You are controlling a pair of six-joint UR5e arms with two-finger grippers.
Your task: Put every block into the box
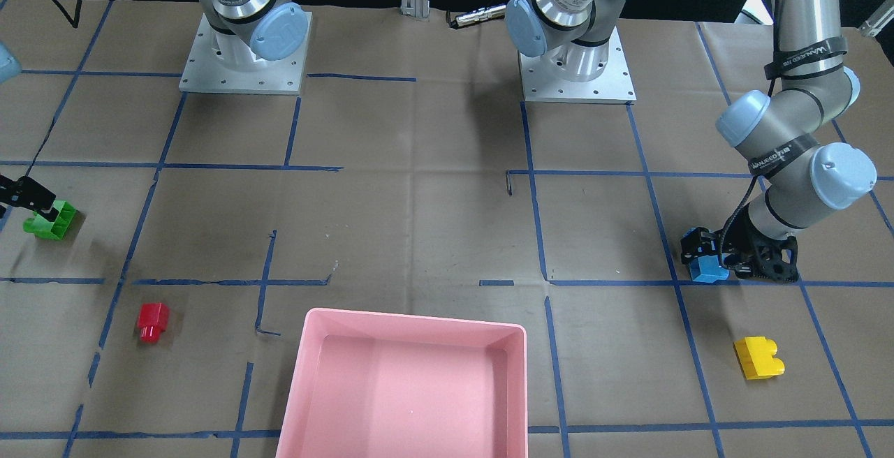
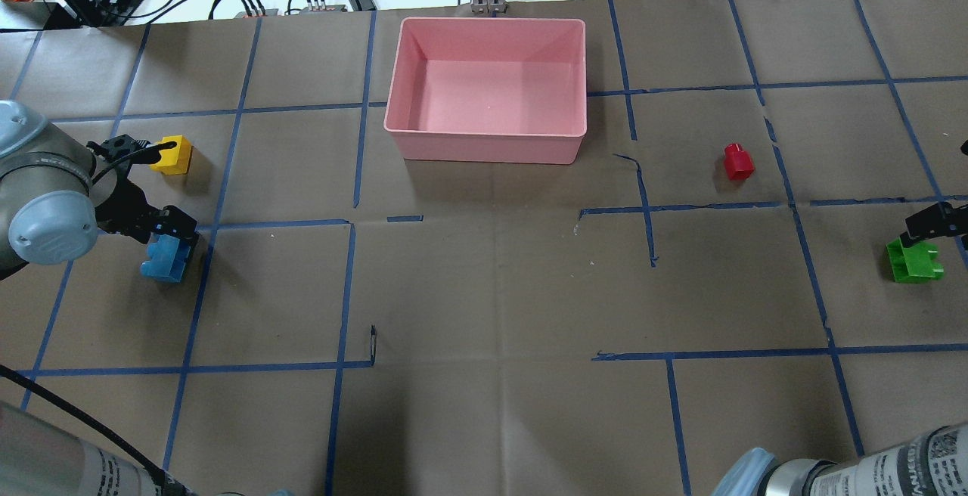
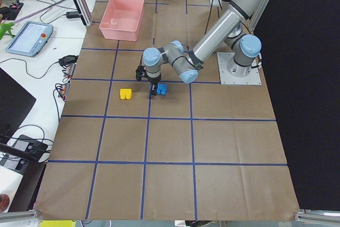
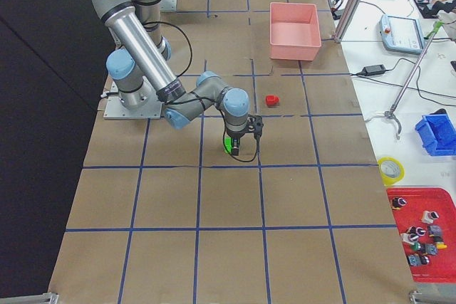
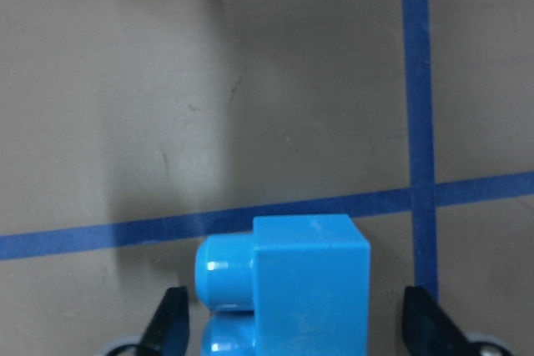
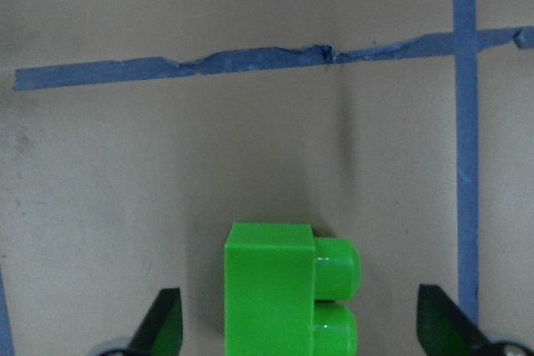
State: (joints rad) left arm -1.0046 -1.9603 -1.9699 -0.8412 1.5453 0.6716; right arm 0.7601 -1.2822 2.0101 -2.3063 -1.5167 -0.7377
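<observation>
The left gripper (image 5: 296, 324) had its fingers (image 5: 171, 324) apart astride the blue brick (image 2: 165, 258), the right gripper (image 6: 300, 324) likewise astride the green brick (image 2: 915, 261), seemingly ready to clamp. The red brick (image 2: 738, 162) and yellow brick (image 2: 172, 154) lay on the counter (image 2: 491, 292); the box (image 2: 484, 147) held none.

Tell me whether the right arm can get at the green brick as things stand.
Probably yes: the right gripper is open with its fingers either side of the green brick, gaps showing on both sides and nothing between.
</observation>
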